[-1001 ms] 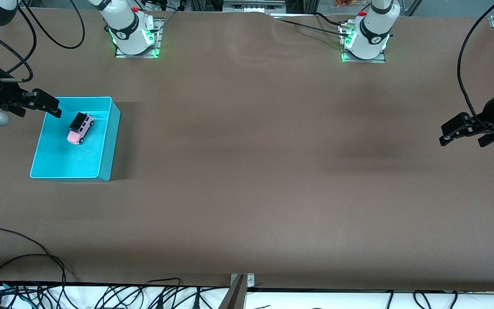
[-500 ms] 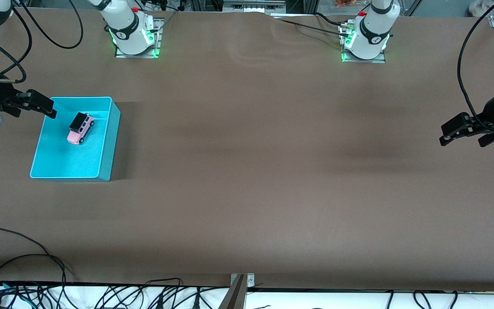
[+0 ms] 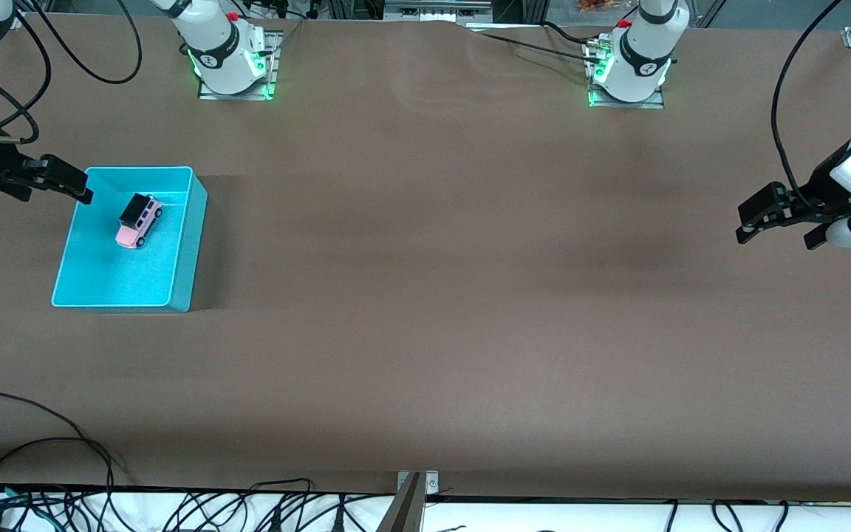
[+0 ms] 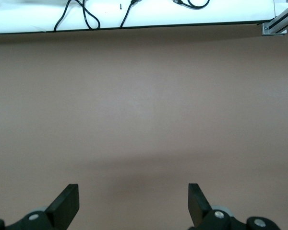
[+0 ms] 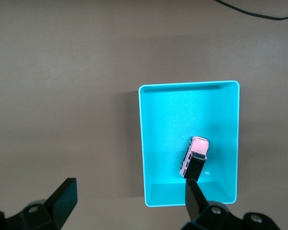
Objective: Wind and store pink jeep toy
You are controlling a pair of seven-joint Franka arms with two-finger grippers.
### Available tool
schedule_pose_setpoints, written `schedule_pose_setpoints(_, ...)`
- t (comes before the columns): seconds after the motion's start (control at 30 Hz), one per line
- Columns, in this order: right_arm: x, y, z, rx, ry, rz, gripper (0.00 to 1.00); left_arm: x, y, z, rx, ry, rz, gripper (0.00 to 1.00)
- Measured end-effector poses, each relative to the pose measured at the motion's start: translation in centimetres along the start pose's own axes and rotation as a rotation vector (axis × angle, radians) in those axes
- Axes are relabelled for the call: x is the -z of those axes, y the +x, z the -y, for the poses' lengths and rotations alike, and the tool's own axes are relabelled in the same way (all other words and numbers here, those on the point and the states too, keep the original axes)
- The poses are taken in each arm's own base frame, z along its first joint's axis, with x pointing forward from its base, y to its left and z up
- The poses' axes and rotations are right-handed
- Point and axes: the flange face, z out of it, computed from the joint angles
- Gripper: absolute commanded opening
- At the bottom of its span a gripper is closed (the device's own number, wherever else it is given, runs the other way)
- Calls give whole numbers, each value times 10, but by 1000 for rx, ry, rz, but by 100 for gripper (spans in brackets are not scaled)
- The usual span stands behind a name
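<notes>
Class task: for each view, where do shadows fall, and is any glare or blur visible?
Front view: the turquoise bin shadows the table; green glow at both bases. Left wrist view: a faint shadow band, bright edge strip. Right wrist view: sharp pink jeep toy.

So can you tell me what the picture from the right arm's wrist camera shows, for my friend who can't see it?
A tiny pink jeep toy with a black roof sits inside a turquoise bin on a brown table. The right pincer hangs open above, one finger over the bin's edge, holding nothing.

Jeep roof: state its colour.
Black, on the pink jeep toy lying in the turquoise bin; clearest in the front view.
</notes>
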Motion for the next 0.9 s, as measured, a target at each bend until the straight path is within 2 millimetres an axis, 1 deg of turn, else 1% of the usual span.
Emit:
schedule_pose_setpoints(0.13, 0, 0, 0, 0, 0, 0, 100, -1, 0, 6, 10, 2, 2, 100)
schedule_pose_setpoints(0.4, 0, 0, 0, 1, 0, 0, 100, -2, -2, 35, 58, 9, 12, 100)
schedule_pose_setpoints(0.6, 0, 0, -1, -1, 0, 0, 100, -6, -6, 35, 58, 8, 47, 100)
schedule_pose_setpoints(0.9, 0, 0, -1, -1, 0, 0, 100, -8, -6, 34, 56, 8, 54, 100)
